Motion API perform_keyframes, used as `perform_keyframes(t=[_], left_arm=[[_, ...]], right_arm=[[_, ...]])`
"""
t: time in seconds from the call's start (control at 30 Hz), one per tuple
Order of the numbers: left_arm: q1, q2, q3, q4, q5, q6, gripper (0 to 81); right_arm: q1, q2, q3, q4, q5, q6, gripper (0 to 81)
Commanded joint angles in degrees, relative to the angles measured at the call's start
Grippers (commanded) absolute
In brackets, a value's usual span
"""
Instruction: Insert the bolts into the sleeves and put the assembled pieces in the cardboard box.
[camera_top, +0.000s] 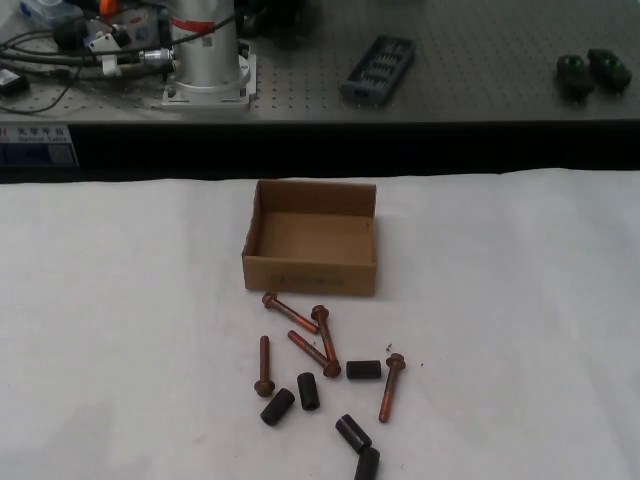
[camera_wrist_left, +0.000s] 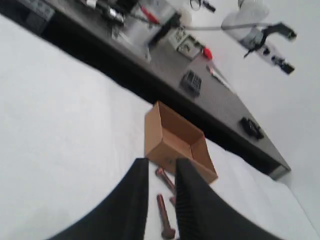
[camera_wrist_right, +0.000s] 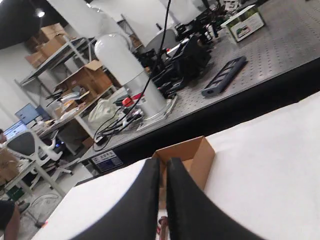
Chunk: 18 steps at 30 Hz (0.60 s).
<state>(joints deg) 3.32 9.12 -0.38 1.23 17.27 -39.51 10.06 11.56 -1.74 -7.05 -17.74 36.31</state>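
Five copper-coloured flanged bolts (camera_top: 391, 388) and five short black cylindrical sleeves (camera_top: 308, 391) lie flat on the white cloth (camera_top: 120, 330), just in front of the open brown cardboard box (camera_top: 310, 272). The two outer bolts point toward the box and the middle three slant. My left gripper (camera_wrist_left: 162, 162) is parted and empty. My right gripper (camera_wrist_right: 162, 162) is nearly closed and empty.

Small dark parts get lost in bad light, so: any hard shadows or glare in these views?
High view: the white cloth is evenly lit, the bolts and sleeves throw only faint shadows, and the cardboard box is slightly shaded inside. Left wrist view: the cloth is very bright, nearly featureless. Right wrist view: the cloth is bright, without hard glare.
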Motion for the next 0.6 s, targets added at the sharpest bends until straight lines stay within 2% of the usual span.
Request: perform_keyframes(t=[0.0, 0.13, 0.23, 0.43, 0.57], left_arm=[[0.0, 1.3, 0.0, 5.5, 8.7, 4.2, 14.7], [0.0, 3.6, -2.3, 5.5, 13.2, 7.1, 14.7], [-0.1, 6.4, -6.9, 5.5, 11.6, 7.7, 14.7], [-0.1, 18.1, -21.6, 5.5, 10.4, 13.5, 14.7], [-0.2, 29.9, -32.4, 10.4, 10.9, 20.1, 14.7]], right_arm=[[-0.3, 0.1, -1.6, 2.5, -6.1, -3.1, 5.9], [-0.2, 3.2, -9.2, 13.2, -8.8, -5.5, 5.9], [0.1, 8.5, -18.3, 19.5, -7.6, -11.1, 5.9], [0.3, 26.7, -31.7, 23.2, -9.5, -13.2, 5.9], [3.7, 40.3, -37.1, 22.4, -12.8, -16.6, 5.9]])
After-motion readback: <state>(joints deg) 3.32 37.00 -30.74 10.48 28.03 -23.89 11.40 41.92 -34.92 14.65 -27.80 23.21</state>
